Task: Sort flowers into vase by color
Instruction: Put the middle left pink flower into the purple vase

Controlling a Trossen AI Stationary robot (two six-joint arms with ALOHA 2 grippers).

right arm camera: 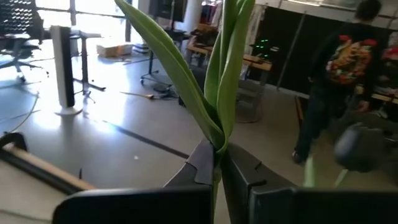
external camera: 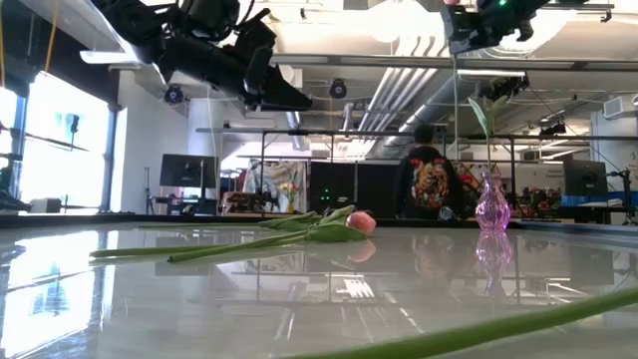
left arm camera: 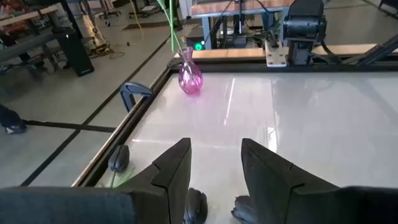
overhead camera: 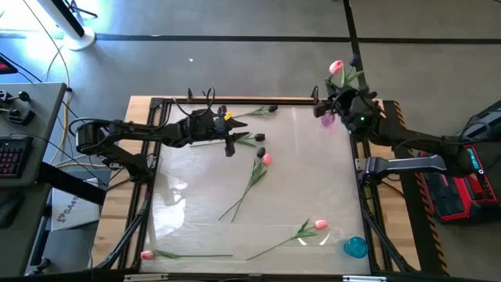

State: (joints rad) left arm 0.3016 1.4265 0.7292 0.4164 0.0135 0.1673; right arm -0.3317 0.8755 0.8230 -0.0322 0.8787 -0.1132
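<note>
Table [overhead camera: 313, 188]: glossy top, as I see it.
Lying flat: pink tulips [overhead camera: 252, 178] (several scattered), dark tulips [overhead camera: 254, 138].
Standing: pink vase [overhead camera: 327, 119], blue vase [overhead camera: 355, 247].

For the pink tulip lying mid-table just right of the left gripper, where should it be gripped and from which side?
Probably on the bare stem of the pink tulip, below the leaves, coming straight down. It lies flat on the table, stem running diagonally, so the fingers should close across that line. The left gripper is nearest, fingers open; the right gripper holds another flower.
</note>
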